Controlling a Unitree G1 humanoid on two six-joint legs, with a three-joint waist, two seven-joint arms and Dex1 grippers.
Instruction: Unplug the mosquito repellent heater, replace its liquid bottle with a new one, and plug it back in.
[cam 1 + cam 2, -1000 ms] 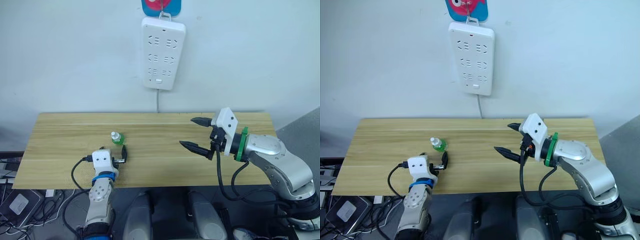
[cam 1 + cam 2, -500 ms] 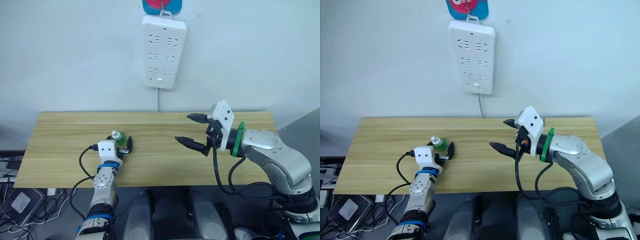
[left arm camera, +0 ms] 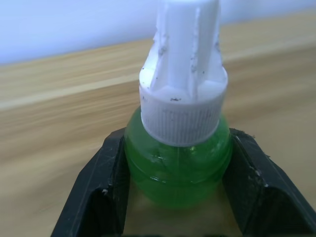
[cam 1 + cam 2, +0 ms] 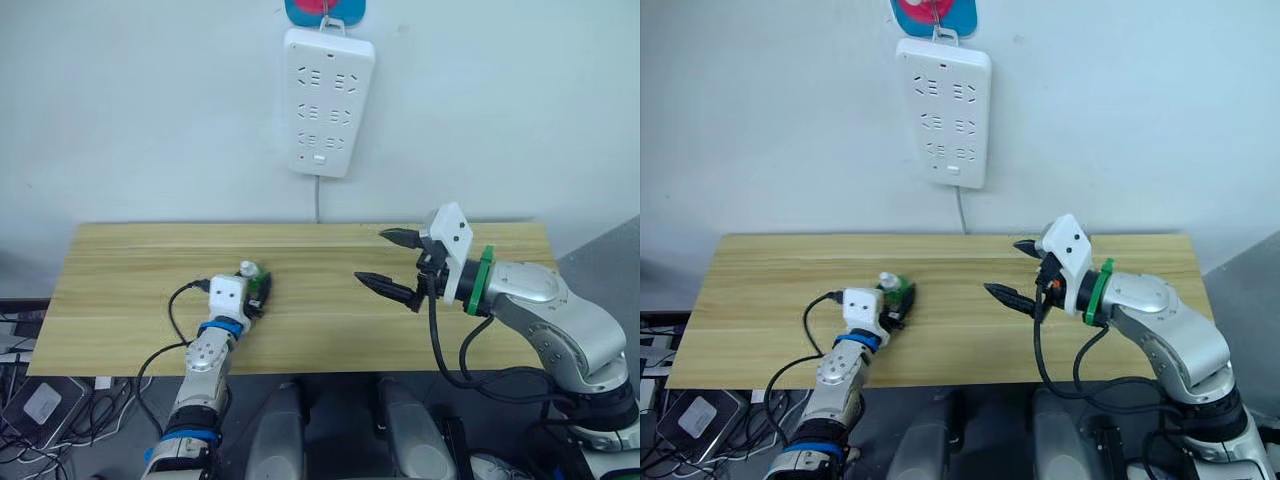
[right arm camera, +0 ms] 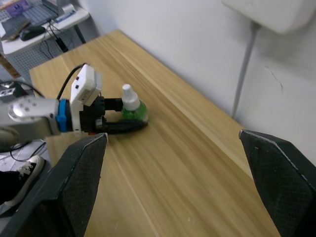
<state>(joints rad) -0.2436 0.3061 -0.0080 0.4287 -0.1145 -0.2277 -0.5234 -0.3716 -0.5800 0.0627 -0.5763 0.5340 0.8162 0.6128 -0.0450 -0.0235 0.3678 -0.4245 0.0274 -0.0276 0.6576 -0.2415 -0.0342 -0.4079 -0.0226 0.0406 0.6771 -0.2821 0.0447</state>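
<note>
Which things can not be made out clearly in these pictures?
- Bottle: in the left wrist view the left gripper fingers cover its sides; contact is unclear.
- Bottle neck: the white cap hides it.
- Power strip: socket details are too small in the eye views; the right wrist view crops it.
- Right gripper: open, holding nothing.

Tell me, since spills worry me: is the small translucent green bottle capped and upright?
Yes. The small translucent green bottle stands upright on the wooden table, white screw cap on.
</note>
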